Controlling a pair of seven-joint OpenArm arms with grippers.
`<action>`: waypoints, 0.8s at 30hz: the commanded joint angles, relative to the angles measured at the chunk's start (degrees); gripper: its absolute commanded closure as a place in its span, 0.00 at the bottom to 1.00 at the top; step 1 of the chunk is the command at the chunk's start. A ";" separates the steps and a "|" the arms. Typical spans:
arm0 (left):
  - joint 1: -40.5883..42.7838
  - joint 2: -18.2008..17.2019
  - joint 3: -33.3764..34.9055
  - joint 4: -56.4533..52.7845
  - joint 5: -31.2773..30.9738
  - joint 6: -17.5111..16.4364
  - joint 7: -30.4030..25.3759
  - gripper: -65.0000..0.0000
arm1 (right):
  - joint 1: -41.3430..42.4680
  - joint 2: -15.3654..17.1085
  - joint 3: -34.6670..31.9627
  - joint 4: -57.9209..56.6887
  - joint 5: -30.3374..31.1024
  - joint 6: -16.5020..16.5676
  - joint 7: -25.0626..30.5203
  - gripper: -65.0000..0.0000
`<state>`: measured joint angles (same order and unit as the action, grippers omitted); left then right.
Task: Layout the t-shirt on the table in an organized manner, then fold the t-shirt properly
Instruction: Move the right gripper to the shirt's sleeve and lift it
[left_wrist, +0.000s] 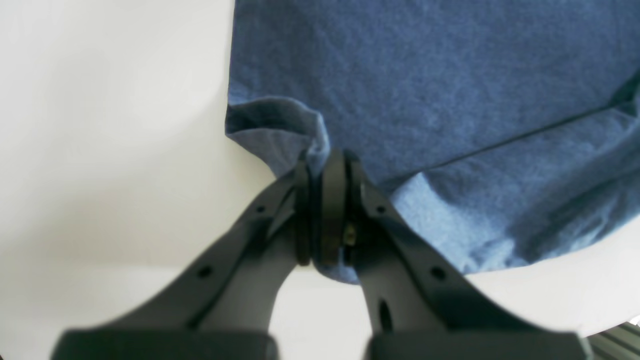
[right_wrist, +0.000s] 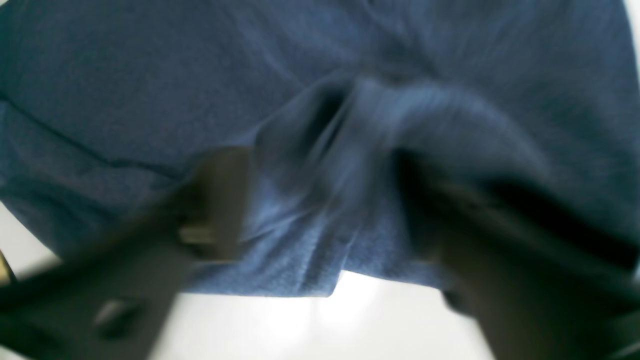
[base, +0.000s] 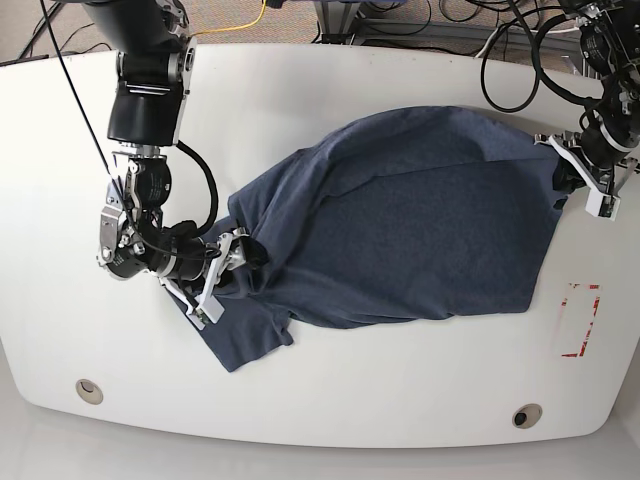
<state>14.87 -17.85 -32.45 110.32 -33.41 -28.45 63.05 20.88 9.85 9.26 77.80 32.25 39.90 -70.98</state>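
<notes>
While the left arm's fingers (left_wrist: 327, 210) are clamped tight on a bunched bit of the t-shirt's (base: 400, 230) edge, the right arm's fingers (right_wrist: 320, 210) stand spread, with a raised fold of cloth between them. That view is blurred, and I cannot tell whether they are touching the cloth or have any hold of it.

From each grasp the shirt runs inward toward the other arm, so its long axis lies across the bench (base: 330, 90) from one arm to the other. Both arms are at the cloth, at opposite ends. Any spreading would, in my judgement, rest on pulling those ends apart along that axis.

Dark navy and heathered, the t-shirt lies on the white bench in a rumpled, slanting mass. It is smoother toward the left arm. A loose flap hangs toward the near edge beside the right arm. It is not yet laid flat.
</notes>
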 joint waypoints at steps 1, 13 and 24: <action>-0.32 -1.01 -0.30 1.02 -0.83 -0.08 -1.20 1.00 | 1.14 0.75 0.37 0.75 1.20 0.10 0.26 0.09; -0.41 -1.01 -0.21 1.02 -0.83 -0.08 -1.20 1.00 | -11.43 2.68 7.58 14.46 1.29 0.10 -6.07 0.00; -0.41 -0.92 0.40 1.02 -0.83 -0.08 -1.20 1.00 | -14.77 2.42 7.84 9.89 1.29 0.10 -2.91 0.00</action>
<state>14.79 -17.80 -32.36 110.32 -33.52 -28.40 63.02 5.26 11.55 16.82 88.47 33.12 39.90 -75.59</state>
